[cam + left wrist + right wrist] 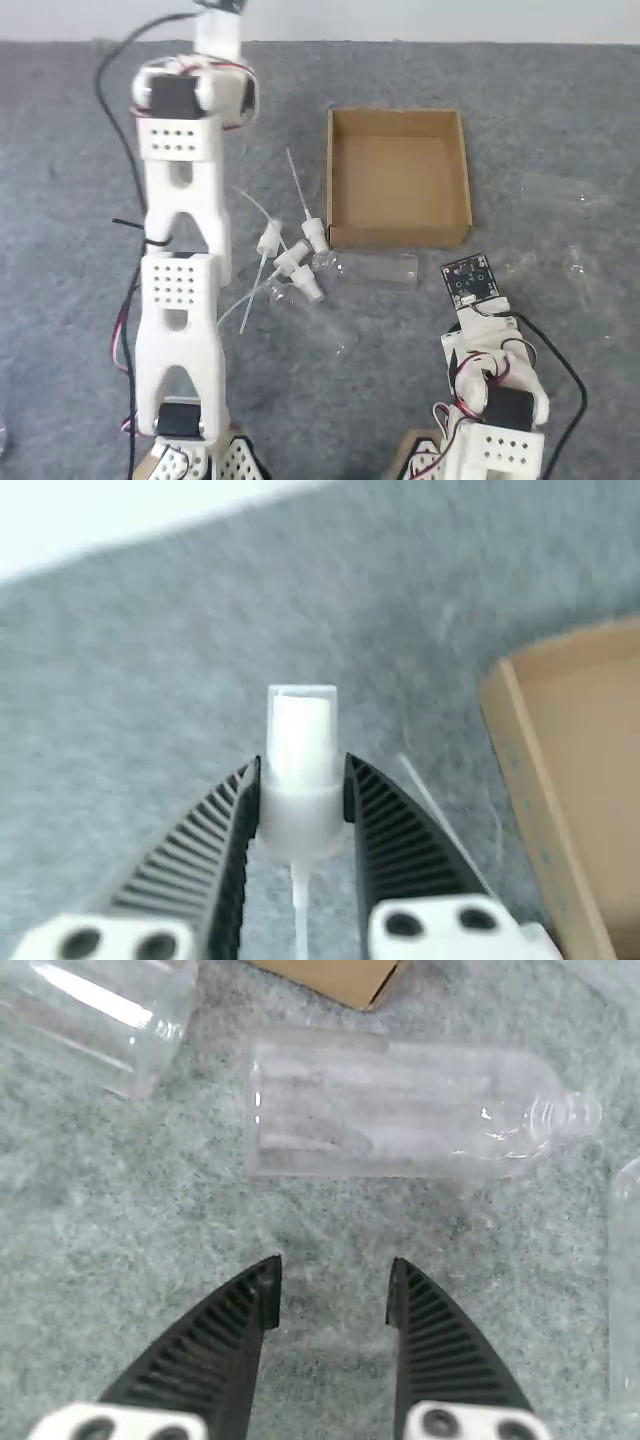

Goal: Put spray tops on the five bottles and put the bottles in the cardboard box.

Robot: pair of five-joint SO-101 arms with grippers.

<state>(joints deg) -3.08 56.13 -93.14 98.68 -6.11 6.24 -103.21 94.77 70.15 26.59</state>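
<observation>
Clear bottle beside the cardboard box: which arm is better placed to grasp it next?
Right: its jaws stand open just before the bottle, while the left jaws are shut on a spray top.

Clear bottles point(385, 270), spray tops point(316, 235) beside box point(398, 236)

white spray top point(300, 770), clear bottle point(400, 1110), brown cardboard box point(398, 236), mottled grey carpet point(560, 110).

The left arm point(180, 290) is stretched far out across the table from its base, with the wrist at the far end. The left gripper point(300, 772) is clamped on a spray top point(300, 730), one finger pressed against each side. The right arm point(492, 395) is folded close to its base, and the right gripper point(330, 1272) is pointed downward with its jaws parted.
</observation>
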